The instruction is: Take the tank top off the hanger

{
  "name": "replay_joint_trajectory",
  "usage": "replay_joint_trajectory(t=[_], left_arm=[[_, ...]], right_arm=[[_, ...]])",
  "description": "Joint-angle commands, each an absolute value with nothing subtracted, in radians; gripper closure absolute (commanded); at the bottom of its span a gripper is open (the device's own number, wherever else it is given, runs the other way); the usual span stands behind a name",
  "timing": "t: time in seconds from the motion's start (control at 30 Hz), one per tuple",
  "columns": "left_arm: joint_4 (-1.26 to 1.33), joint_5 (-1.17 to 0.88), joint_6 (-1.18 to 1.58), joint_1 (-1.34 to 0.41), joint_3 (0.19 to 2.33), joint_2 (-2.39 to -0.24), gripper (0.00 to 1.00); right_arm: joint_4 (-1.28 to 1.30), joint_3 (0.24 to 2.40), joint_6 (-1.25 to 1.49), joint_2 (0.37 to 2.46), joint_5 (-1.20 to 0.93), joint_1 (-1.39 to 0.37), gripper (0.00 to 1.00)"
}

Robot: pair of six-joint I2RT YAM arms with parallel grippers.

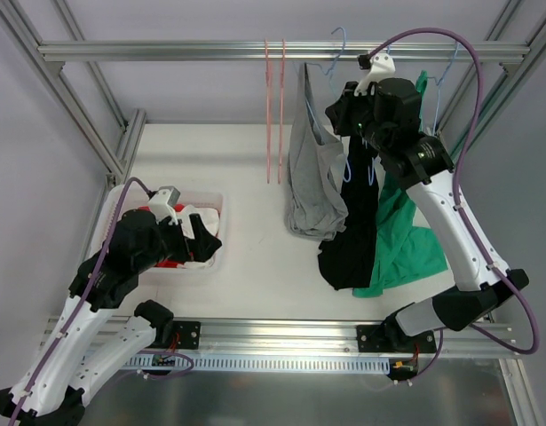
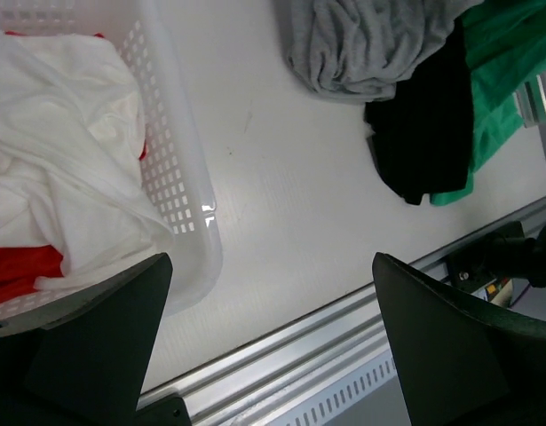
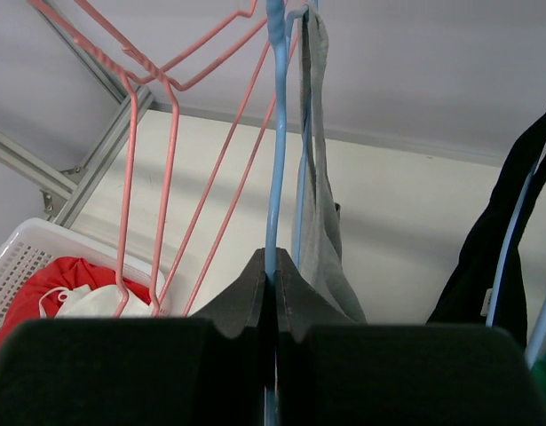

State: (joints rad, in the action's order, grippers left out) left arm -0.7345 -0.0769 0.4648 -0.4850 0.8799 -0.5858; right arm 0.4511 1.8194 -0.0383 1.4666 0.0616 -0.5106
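The grey tank top (image 1: 312,169) hangs from a blue wire hanger (image 1: 337,53) on the top rail, and its hem is bunched on the table. My right gripper (image 1: 340,114) is up beside it. In the right wrist view this gripper (image 3: 274,262) is shut on the blue hanger (image 3: 273,133), with the grey strap of the tank top (image 3: 321,204) just to the right of its fingers. My left gripper (image 1: 206,240) hovers open by the basket. In the left wrist view the left gripper (image 2: 271,266) has nothing between its fingers.
Two empty pink hangers (image 1: 274,106) hang left of the tank top. A black garment (image 1: 357,231) and a green one (image 1: 406,240) hang to its right on blue hangers. A white basket (image 1: 212,199) with white and red clothes sits at the left.
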Motion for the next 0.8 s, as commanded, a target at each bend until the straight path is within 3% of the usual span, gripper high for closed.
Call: replay_joint_trajectory(t=[0.0, 0.13, 0.33, 0.43, 0.6, 0.77], left_arm=[[-0.652, -0.216, 0.430, -0.491, 0.905, -0.552, 0.01], [-0.563, -0.391, 0.411, -0.491, 0.913, -0.517, 0.01], [-0.425, -0.480, 0.416, -0.491, 0.942, -0.488, 0.01], [-0.347, -0.430, 0.429, -0.491, 0.977, -0.503, 0.01], [-0.266, -0.352, 0.437, -0.546, 1.130, -0.707, 0.01], [-0.212, -0.054, 0.313, -0.860, 1.325, -0.935, 0.01]], right_arm=[[0.318, 1.786, -0.061, 1.382, 0.046, -0.514, 1.00], [0.293, 1.707, -0.080, 1.313, 0.041, -0.515, 1.00], [0.319, 1.495, -0.055, 1.094, -0.029, -0.515, 1.00], [0.400, 1.413, -0.032, 0.959, -0.079, -0.514, 1.00], [0.648, 1.353, 0.006, 0.786, -0.233, -0.514, 1.00], [0.768, 1.344, 0.057, 0.609, -0.261, -0.514, 1.00]])
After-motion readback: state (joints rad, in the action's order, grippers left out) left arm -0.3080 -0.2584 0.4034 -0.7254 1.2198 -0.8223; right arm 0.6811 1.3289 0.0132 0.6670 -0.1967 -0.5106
